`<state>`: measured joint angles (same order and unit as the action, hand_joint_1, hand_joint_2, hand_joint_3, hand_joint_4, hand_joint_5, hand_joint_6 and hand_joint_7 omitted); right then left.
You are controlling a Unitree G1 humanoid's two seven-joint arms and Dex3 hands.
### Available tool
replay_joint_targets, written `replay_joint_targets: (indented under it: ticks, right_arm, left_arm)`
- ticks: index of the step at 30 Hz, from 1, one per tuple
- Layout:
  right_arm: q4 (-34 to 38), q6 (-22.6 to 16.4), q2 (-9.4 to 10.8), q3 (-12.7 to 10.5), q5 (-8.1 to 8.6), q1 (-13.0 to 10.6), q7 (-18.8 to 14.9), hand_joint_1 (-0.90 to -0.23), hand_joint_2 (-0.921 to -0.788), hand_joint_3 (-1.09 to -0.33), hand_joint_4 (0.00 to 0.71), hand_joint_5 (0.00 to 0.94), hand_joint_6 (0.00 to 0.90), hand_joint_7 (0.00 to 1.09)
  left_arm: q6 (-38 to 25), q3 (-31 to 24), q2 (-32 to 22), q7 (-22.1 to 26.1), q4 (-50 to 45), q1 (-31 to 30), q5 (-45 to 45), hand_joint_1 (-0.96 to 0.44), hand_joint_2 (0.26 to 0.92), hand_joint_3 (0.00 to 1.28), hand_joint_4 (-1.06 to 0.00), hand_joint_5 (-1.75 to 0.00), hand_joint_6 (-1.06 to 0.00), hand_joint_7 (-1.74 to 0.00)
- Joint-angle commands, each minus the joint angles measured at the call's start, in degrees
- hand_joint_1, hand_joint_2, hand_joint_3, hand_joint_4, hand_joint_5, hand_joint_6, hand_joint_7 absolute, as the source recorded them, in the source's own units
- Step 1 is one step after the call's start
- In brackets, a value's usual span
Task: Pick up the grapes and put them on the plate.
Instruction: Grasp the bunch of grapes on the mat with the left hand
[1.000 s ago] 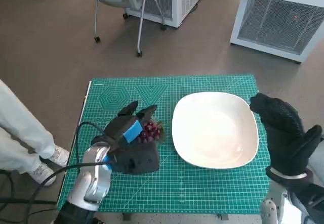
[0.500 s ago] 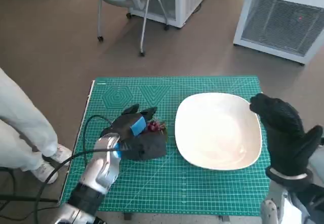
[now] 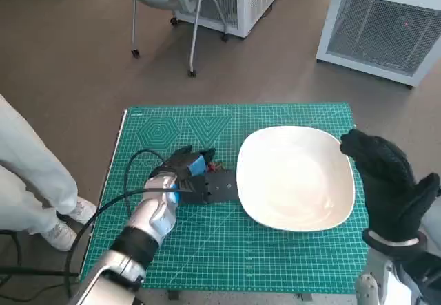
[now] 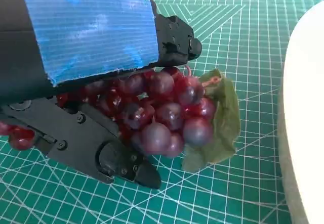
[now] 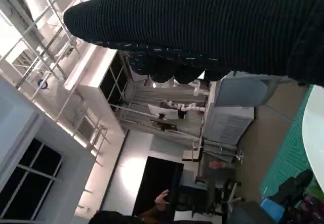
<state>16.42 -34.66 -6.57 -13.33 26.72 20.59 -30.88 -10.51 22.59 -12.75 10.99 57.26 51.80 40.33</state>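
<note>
The bunch of dark red grapes [image 4: 162, 110] with a green leaf [image 4: 223, 118] lies between my left hand's black fingers [image 4: 101, 150], low over the green mat. In the head view my left hand [image 3: 189, 175] covers most of the grapes [image 3: 211, 169], just left of the white plate [image 3: 296, 177]. The plate has nothing on it, and its rim [image 4: 304, 107] shows close beside the bunch. My right hand [image 3: 387, 181] stands raised by the plate's right edge, fingers extended, holding nothing.
The green cutting mat [image 3: 234, 257] covers the small table. A black cable [image 3: 131, 174] loops off my left forearm. A person's pale trouser leg [image 3: 31, 174] and shoe [image 3: 69, 224] are at the left. A wheeled chair [image 3: 165, 2] and white units [image 3: 386, 23] stand beyond the table.
My left hand has reached forward and right over the grapes and its open fingers have come down round them, nearer the plate. My right hand has stayed where it was.
</note>
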Motion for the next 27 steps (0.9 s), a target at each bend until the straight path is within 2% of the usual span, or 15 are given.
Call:
replay_joint_targets:
  ticks: [1,6,16,17,19,20,22,23,24,26,27]
  right_arm:
    - [0.1,0.3,-0.2,-0.1,0.07,-1.5,-0.7,-0.415,-0.921,-0.6,0.469,0.393,0.212,0.87]
    - [0.1,0.6,-0.2,-0.2,0.34,-1.5,-0.7,-0.412,-0.921,-0.605,0.465,0.4,0.207,0.88]
    - [0.0,0.4,0.0,-0.1,0.01,-1.4,-0.5,-0.414,-0.921,-0.605,0.461,0.409,0.203,0.88]
    - [0.0,0.4,0.0,-0.1,0.0,-1.4,-0.5,-0.414,-0.921,-0.605,0.46,0.41,0.203,0.88]
    - [0.1,0.4,-0.1,-0.1,-0.03,-1.3,-0.5,-0.414,-0.921,-0.605,0.459,0.411,0.203,0.88]
    - [0.2,0.4,-0.1,-0.1,-0.07,-1.3,-0.5,-0.414,-0.921,-0.605,0.459,0.412,0.202,0.88]
    - [0.2,0.3,-0.1,-0.1,-0.18,-1.2,-0.5,-0.414,-0.921,-0.605,0.458,0.414,0.202,0.88]
    - [0.2,0.3,-0.1,-0.1,-0.19,-1.2,-0.5,-0.414,-0.921,-0.605,0.458,0.415,0.202,0.89]
    - [0.3,0.3,-0.1,-0.1,-0.18,-1.1,-0.5,-0.414,-0.921,-0.605,0.458,0.415,0.202,0.89]
    - [0.4,0.3,-0.1,-0.2,-0.09,-1.0,-0.6,-0.414,-0.921,-0.605,0.457,0.417,0.202,0.89]
    - [0.5,0.3,-0.2,-0.2,-0.04,-1.0,-0.7,-0.414,-0.921,-0.605,0.456,0.418,0.202,0.89]
  left_arm:
    - [1.9,0.9,0.8,-1.5,4.3,0.7,-1.2,-0.26,0.768,0.01,-0.06,-0.02,-0.23,-0.02]
    - [3.1,1.3,1.0,-2.9,5.7,0.8,-2.0,-0.23,0.775,0.01,-0.13,-0.02,-0.28,-0.02]
    - [4.4,2.6,1.0,-5.1,7.2,1.2,-2.6,-0.19,0.785,0.01,-0.16,-0.01,-0.32,-0.02]
    - [4.5,2.6,1.0,-5.5,7.3,1.3,-2.7,-0.17,0.792,0.01,-0.17,-0.01,-0.33,-0.03]
    - [4.9,2.7,0.9,-6.7,7.6,1.4,-2.7,-0.11,0.816,0.02,-0.28,-0.05,-0.4,-0.05]
    - [5.2,2.8,0.9,-7.6,7.7,1.4,-2.6,-0.04,0.827,0.05,-0.35,-0.19,-0.47,-0.06]
    - [5.7,3.2,0.7,-9.9,7.8,1.1,-2.1,0.12,0.813,0.22,-0.44,-0.67,-0.6,-0.08]
    - [5.9,3.5,0.7,-11.0,7.9,1.0,-1.8,0.2,0.791,0.35,-0.44,-0.97,-0.67,-0.1]
    - [6.0,3.9,0.6,-12.1,7.9,0.8,-1.5,0.25,0.77,0.46,-0.42,-1.18,-0.72,-0.1]
    - [6.1,4.6,0.5,-14.1,7.9,0.5,-0.9,0.31,0.761,0.6,-0.36,-1.46,-0.78,-0.11]
    - [6.1,4.9,0.5,-14.9,7.8,0.4,-0.7,0.32,0.771,0.62,-0.34,-1.55,-0.8,-0.11]
